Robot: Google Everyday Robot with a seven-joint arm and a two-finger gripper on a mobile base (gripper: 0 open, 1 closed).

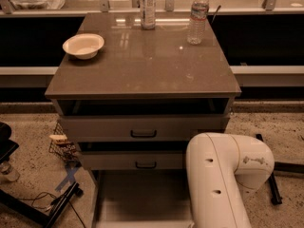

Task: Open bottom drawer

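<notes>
Gripper is hidden below view; I cannot tell its state. My arm [218, 175] bends low for the bottom drawer [137, 198], seemingly open.

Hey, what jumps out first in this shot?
The robot's bulky white arm fills the lower right, its gripper out of view. Beside it, the cabinet's bottom drawer looks pulled out. A pale bowl, a labelled bottle and a clear bottle sit on the brown top.
</notes>
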